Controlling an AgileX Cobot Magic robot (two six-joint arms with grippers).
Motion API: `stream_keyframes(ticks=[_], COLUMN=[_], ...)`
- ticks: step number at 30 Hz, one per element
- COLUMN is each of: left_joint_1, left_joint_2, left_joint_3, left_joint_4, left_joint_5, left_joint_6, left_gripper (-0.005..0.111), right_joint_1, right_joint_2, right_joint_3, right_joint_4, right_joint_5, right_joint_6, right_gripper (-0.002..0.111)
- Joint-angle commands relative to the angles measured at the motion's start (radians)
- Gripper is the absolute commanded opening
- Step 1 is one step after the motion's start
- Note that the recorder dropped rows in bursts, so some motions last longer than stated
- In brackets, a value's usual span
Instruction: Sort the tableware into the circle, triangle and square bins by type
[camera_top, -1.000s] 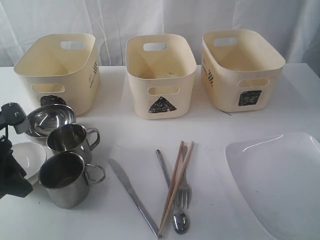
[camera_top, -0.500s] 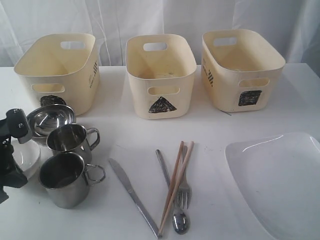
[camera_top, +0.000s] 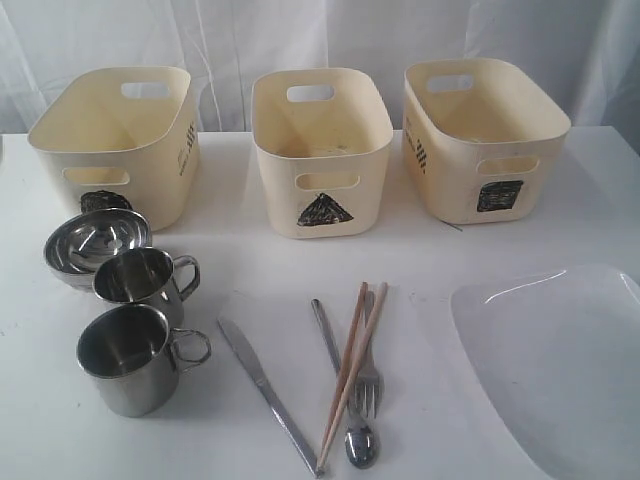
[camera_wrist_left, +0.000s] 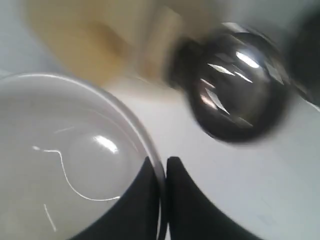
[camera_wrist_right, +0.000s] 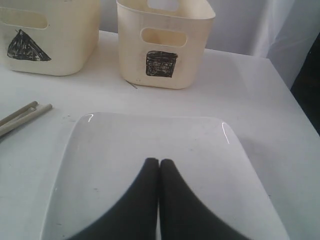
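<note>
In the left wrist view my left gripper (camera_wrist_left: 164, 162) is shut on the rim of the white bowl (camera_wrist_left: 65, 160), with one finger inside and one outside. The steel bowl (camera_wrist_left: 235, 80) shows blurred beyond it. Neither gripper nor the white bowl appears in the exterior view. There, the steel bowl (camera_top: 95, 243) and two steel mugs (camera_top: 145, 282) (camera_top: 130, 358) stand at the left. The knife (camera_top: 265, 392), spoon (camera_top: 358, 442), fork (camera_top: 368, 385) and chopsticks (camera_top: 352, 350) lie in the middle. My right gripper (camera_wrist_right: 159, 162) is shut and empty above the large white plate (camera_wrist_right: 150, 135) (camera_top: 560, 360).
Three cream bins stand in a row at the back: the circle bin (camera_top: 115, 140) at the left, the triangle bin (camera_top: 320, 150) in the middle, the square bin (camera_top: 480, 135) at the right. A white curtain hangs behind them.
The left arm has left the exterior view on the left side, taking the white bowl with it off the table. The other tableware has not moved.
</note>
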Motion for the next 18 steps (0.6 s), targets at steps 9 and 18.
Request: stream_keyframes(ticks=[9, 18], left_joint_1=[-0.001, 0.004], left_joint_2=[0.207, 0.736], left_joint_3=[-0.045, -0.537], left_joint_4=[0.455, 0.507], left_joint_5=[-1.093, -0.736], left_joint_6=[-0.959, -1.306], left_gripper=[0.000, 0.000], right_joint_1=[-0.005, -0.005], right_joint_2=[-0.005, -0.005], right_joint_3=[0.001, 0.001], right_joint_4=[-0.004, -0.004], right_joint_5=[-0.004, -0.004], right_joint_6=[-0.001, -0.001], right_gripper=[0.000, 0.000])
